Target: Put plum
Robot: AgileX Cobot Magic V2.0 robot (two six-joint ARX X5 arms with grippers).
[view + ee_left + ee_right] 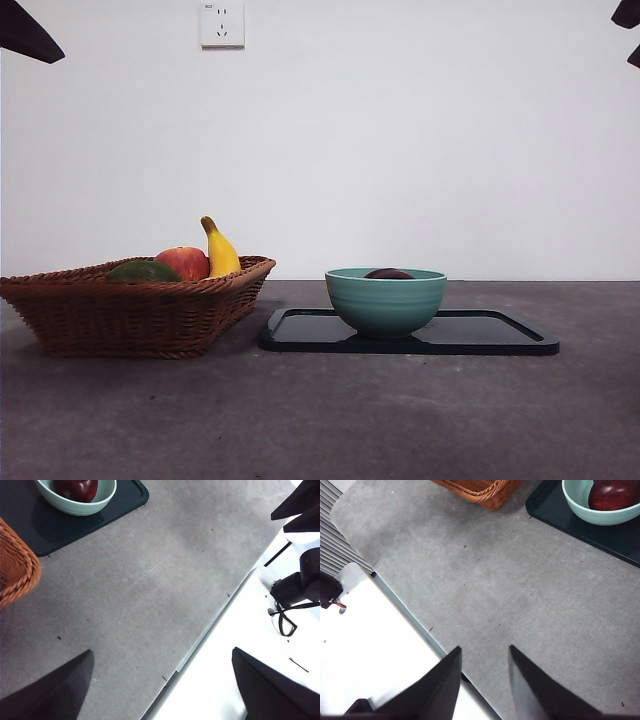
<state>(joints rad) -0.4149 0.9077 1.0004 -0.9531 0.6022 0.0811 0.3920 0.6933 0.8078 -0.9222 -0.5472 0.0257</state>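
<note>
The plum [389, 273] is a glossy dark maroon fruit lying inside the teal bowl [386, 302], which stands on the black tray [480, 335]. Only its top shows over the rim in the front view; the plum [76, 488] and the plum [615, 494] show more fully from the wrists. My left gripper [162, 687] hangs open over the table's near edge, well away from the bowl [99, 501]. My right gripper [485, 655] is also open with nothing between its jaws, high above the bare tabletop, apart from the bowl [580, 505].
A wicker basket [130, 310] on the left holds a red-orange apple [184, 263], a banana [220, 250] and a dark green fruit [143, 271]. Both arms show only as black tips at the top corners [28, 35]. The grey table's edge [200, 640] borders a white surface.
</note>
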